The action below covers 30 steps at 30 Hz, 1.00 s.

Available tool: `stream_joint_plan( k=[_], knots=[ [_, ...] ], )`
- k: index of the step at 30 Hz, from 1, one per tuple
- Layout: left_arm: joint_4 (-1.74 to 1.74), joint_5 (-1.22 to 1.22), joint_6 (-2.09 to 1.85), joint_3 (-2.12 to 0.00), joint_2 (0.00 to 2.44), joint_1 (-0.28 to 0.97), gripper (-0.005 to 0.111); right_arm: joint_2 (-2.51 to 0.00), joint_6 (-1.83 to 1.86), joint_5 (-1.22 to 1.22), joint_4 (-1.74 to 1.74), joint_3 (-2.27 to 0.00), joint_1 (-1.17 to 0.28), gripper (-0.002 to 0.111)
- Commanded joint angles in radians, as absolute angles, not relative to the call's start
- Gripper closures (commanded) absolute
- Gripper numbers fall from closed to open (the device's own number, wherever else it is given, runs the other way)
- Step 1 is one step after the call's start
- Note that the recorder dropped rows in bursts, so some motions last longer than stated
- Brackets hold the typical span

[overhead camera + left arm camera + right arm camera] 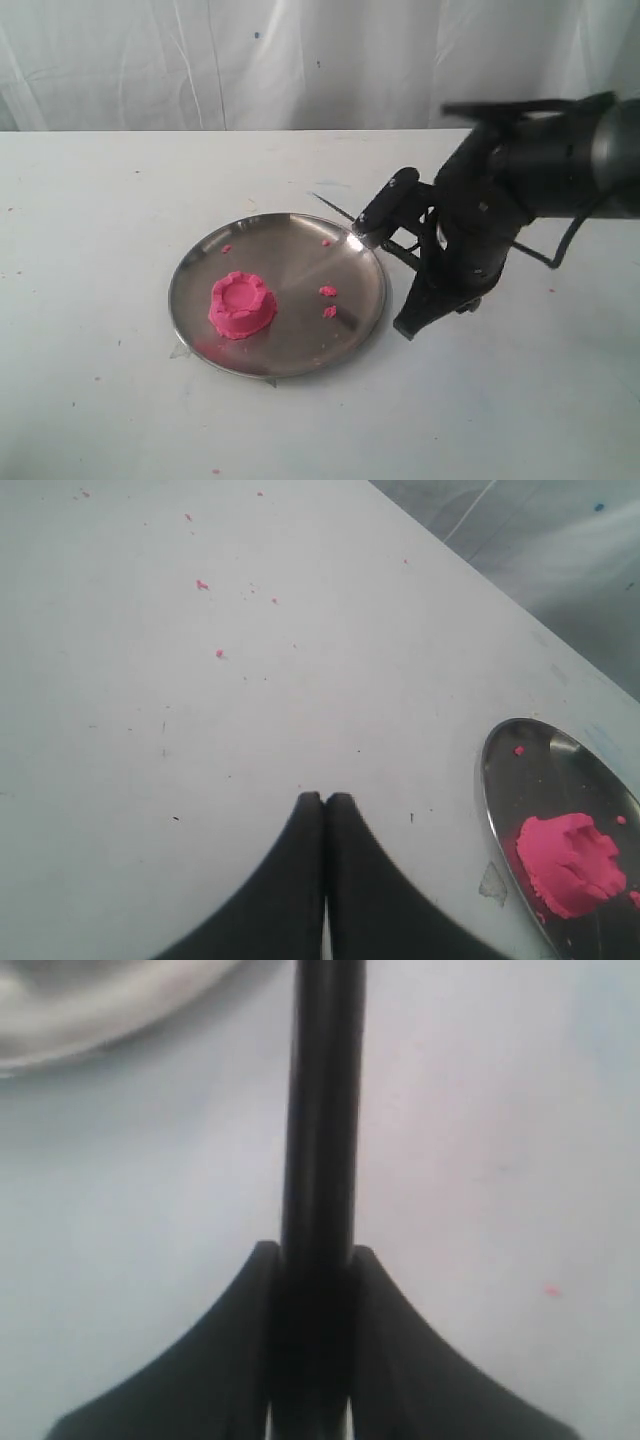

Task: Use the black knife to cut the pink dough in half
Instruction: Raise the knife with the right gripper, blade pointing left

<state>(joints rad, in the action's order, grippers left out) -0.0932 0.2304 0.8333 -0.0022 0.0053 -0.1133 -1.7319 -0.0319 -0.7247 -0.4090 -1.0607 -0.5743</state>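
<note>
Pink dough (pixel 242 305) sits whole on the steel plate (pixel 300 262), on the plate half farther from the knife, uncut, dented top up. A few pink crumbs (pixel 328 291) lie between dough and knife.

Black knife (pixel 385 208) is clamped in the right gripper (pixel 398 232); wrist view shows both fingers (pixel 230 1350) pressed on the knife (pixel 320 1110), which runs straight out between them. In the exterior view the knife sits just over the plate rim nearest the right arm. A thin dark point (pixel 330 203) pokes out past the rim toward the backdrop; can't tell for sure which end is blade vs handle.

Key relation: dough lies across the plate from the knife, away from the right arm and toward the camera side, w/ bare plate between. Knife long axis runs roughly along the rim, not pointing at the dough. Judgement: needs carrying over the plate + blade turned edge-down across the dough's middle before pressing.

Left gripper (pixel 324 802): fingers closed together, nothing in them, over bare table (pixel 250 680), dough (pixel 572 865) well off to one side. Right arm is nearer and has the tool, so cut is its job.
</note>
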Motion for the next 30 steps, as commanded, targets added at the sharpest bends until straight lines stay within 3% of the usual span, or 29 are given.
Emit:
stream_joint_plan(
  k=[1, 11, 15, 30],
  knots=[
    [-0.097, 0.234, 0.83, 0.0, 0.0, -0.116, 0.107, -1.683, 0.288, -0.675, 0.042, -1.072, -0.482, 0.108],
    [-0.097, 0.234, 0.83, 0.0, 0.0, -0.116, 0.107, -1.631, 0.299, -0.722, 0.135, -1.038, -0.63, 0.108],
    [-0.097, 0.234, 0.83, 0.0, 0.0, -0.116, 0.107, -1.656, 0.299, -0.613, 0.133, -0.999, -0.628, 0.108],
    [-0.097, 0.234, 0.83, 0.0, 0.0, -0.116, 0.107, -1.647, 0.299, -0.604, 0.137, -1.0, -0.628, 0.108]
  ],
)
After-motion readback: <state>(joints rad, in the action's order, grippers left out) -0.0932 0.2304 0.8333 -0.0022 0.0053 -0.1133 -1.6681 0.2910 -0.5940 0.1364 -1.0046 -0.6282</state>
